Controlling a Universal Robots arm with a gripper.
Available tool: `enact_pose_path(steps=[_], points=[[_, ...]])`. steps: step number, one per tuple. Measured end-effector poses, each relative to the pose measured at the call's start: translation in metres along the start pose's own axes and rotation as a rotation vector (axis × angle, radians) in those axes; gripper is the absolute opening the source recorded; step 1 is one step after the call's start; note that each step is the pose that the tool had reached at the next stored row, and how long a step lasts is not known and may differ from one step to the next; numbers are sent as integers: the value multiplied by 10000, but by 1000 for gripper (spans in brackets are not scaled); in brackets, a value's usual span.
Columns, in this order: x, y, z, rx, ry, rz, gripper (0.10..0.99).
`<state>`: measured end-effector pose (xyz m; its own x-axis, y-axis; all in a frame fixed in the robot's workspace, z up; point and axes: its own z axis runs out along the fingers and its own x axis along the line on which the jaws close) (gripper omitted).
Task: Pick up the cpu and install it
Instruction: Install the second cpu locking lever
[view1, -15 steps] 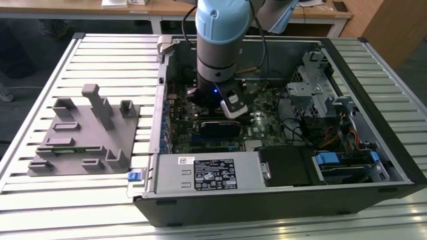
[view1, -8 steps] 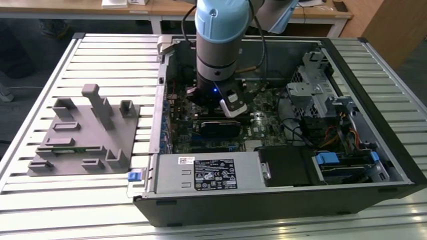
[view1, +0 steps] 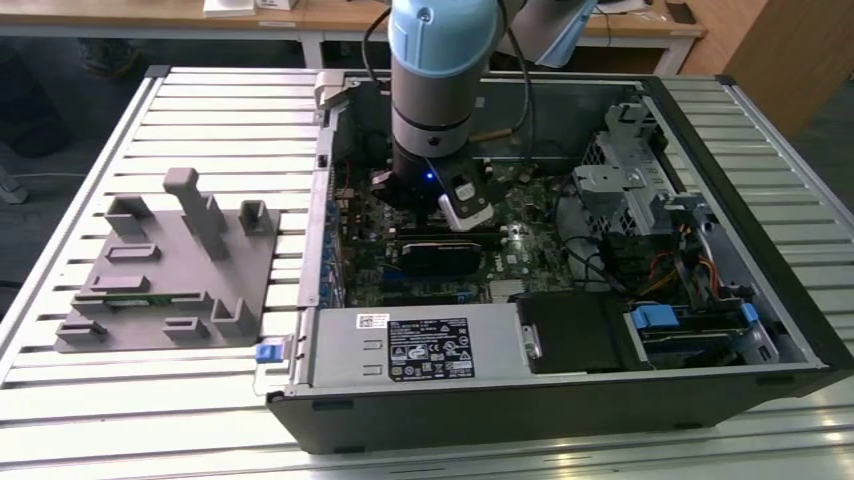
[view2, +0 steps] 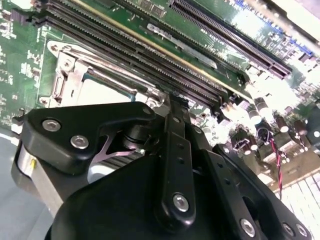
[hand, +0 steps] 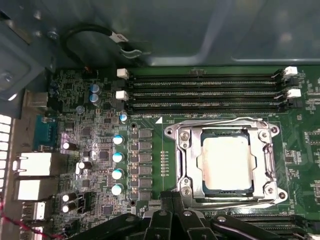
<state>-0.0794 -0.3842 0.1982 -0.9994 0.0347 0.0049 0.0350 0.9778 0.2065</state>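
The cpu (hand: 225, 162), a pale silvery square chip, lies flat inside the metal socket frame (hand: 185, 165) on the green motherboard (hand: 100, 150). In the second wrist view a corner of the cpu (view2: 97, 91) shows just past the gripper (view2: 172, 107). The gripper's black linkage (hand: 172, 220) hovers close above the board, right beside one edge of the socket. In the exterior view the arm (view1: 430, 110) reaches straight down into the open computer case (view1: 561, 400), with the gripper (view1: 461, 212) low over the board's middle.
Empty memory slots (hand: 200, 92) run along one side of the socket, capacitors (hand: 117, 157) along another. The case walls, a drive cage (view1: 641, 190) and the power supply (view1: 414, 345) ring the board. A grey fixture plate (view1: 174, 270) lies on the slatted table at the exterior view's left.
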Motion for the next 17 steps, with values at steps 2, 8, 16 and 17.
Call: enact_pose_path(steps=[2,8,16,17], points=[[1,10,-46,-4,0,1,106],[2,34,-162,-29,2,2,106],[2,53,-248,-37,1,1,106],[2,53,-249,-37,0,2,106]])
